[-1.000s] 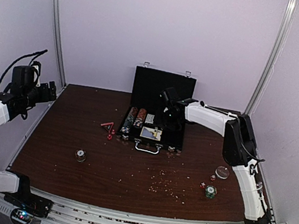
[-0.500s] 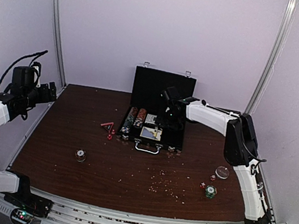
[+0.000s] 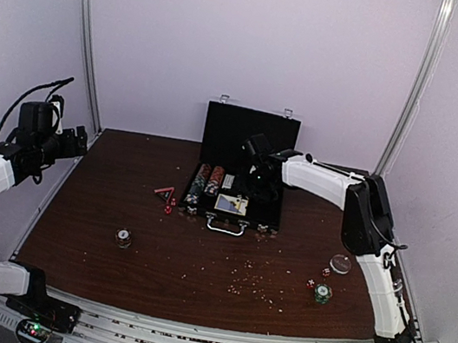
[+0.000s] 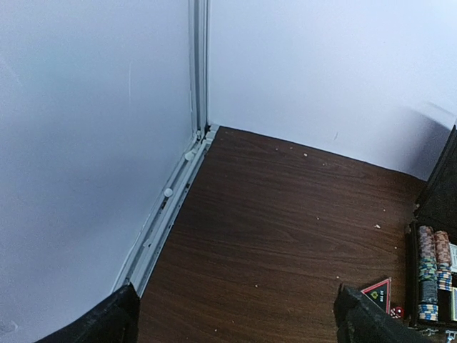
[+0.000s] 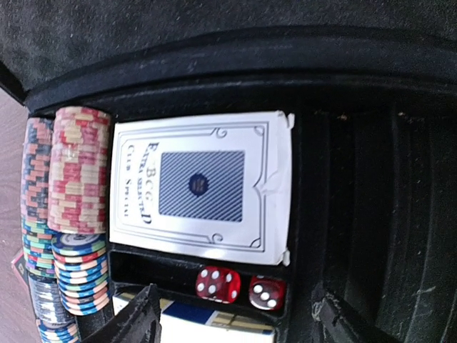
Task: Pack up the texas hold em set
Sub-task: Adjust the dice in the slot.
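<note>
Case: black case point(image 3: 248, 140) stands at the middle of the tabletop's far edge, lid upright toward the back wall, tray flat on the wood, silver handle point(image 3: 226, 226) facing the near edge.
Tray, left side: rows of striped poker chips point(image 5: 70, 187) lie on edge in the left channels, mostly red/cream at the far end and blue, green and dark toward the handle.
Tray, middle: a card deck point(image 5: 203, 186) with a blue back in a white box lies flat just beside the chips. Two red dice point(image 5: 218, 284) sit side by side in the narrow slot below it. A second deck point(image 5: 214, 323) lies flat nearer the handle, its broad face showing.
Tray, right side: dark ribbed channels.
Right gripper: right gripper point(image 5: 234, 309) hangs over the tray's middle, pointing down. Fingers are spread wide, one on each side of the dice slot, and nothing is clamped.
Near the case's left corner: a red triangular piece point(image 3: 164, 191) lies with small red dice point(image 3: 168, 207) just beside it on the tabletop.
Near-left of tabletop: a short chip stack point(image 3: 124, 238) stands alone.
Right edge of tabletop: a clear round piece point(image 3: 340, 263), a green chip stack point(image 3: 322, 294) and two loose dice point(image 3: 311, 283) lie close together.
Tabletop: dark wood point(image 3: 196, 263) with pale crumbs scattered toward the near edge.
Left gripper: left gripper point(image 4: 239, 325) is held high over the far-left corner, well apart from the case, fingers fully spread and empty.
</note>
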### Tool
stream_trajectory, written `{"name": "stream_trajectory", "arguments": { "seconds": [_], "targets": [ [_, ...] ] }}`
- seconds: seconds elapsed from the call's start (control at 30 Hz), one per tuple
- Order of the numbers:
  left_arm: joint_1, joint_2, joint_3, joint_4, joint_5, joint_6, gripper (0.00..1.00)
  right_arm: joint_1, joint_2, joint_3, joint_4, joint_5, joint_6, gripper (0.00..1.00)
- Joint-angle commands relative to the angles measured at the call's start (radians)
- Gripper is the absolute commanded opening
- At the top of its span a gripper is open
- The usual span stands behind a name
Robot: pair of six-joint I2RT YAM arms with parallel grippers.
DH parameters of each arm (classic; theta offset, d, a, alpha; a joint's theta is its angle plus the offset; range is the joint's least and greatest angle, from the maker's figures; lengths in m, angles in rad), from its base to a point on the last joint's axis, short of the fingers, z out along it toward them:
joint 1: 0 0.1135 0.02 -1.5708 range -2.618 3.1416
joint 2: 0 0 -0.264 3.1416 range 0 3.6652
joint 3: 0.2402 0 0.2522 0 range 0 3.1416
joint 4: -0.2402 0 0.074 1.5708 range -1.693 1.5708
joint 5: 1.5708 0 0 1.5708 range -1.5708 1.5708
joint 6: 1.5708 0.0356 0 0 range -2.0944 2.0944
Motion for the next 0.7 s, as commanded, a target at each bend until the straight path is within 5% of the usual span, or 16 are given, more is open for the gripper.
{"name": "stream_trajectory", "arguments": {
  "seconds": [0.0, 0.67],
  "targets": [
    [-0.003, 0.004, -0.01, 0.017, 0.014, -0.009, 0.98, 0.006, 0.04, 0.025, -0.042, 0.036, 0.015, 0.72],
    [-0.004, -0.007, -0.014, 0.016, 0.008, -0.012, 0.98, 0.006, 0.13, 0.082, -0.147, 0.112, 0.079, 0.67]
  ]
}}
